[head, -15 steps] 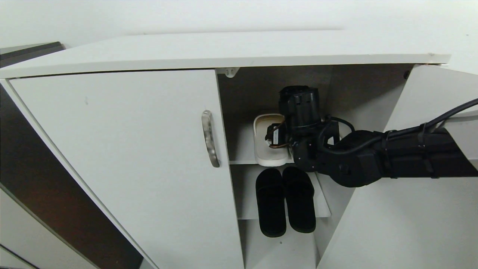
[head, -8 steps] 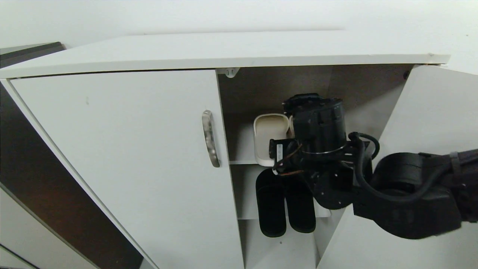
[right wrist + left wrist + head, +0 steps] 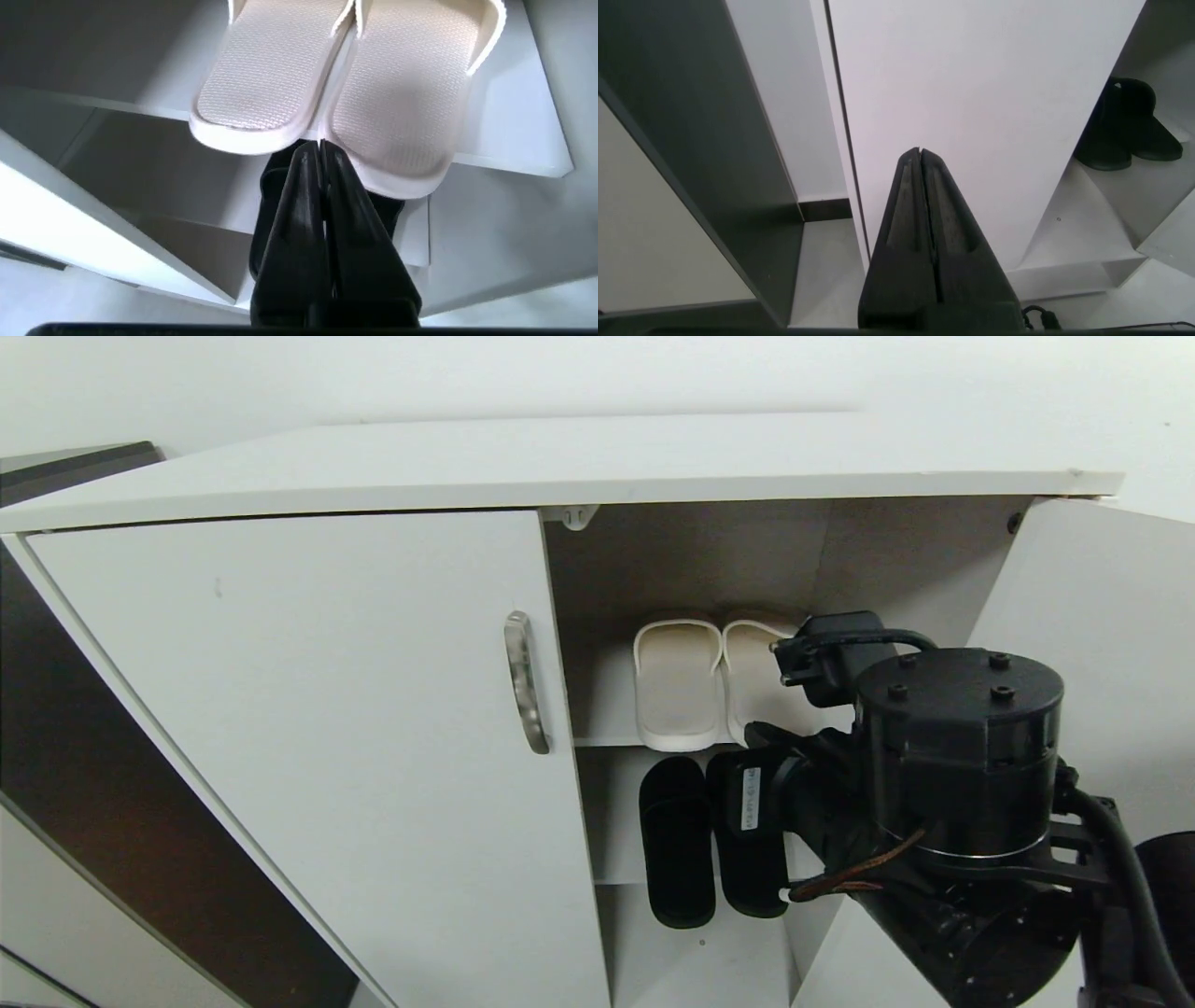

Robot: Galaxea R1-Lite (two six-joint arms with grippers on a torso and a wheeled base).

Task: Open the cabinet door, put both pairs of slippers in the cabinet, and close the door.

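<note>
Slippers shelved in the open cabinet (image 3: pixel 560 457)
The white slippers (image 3: pixel 679 686) are set on its upper shelf (image 3: pixel 603 705), the black slippers (image 3: pixel 677 840) below. The right gripper (image 3: pixel 322 149) is held pressed together, empty, before the white heels; the left gripper (image 3: pixel 920 154), also together, faces the closed door (image 3: pixel 308 709).

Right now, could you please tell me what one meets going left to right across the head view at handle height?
closed left door → door handle → white slippers → right arm → open right door
</note>
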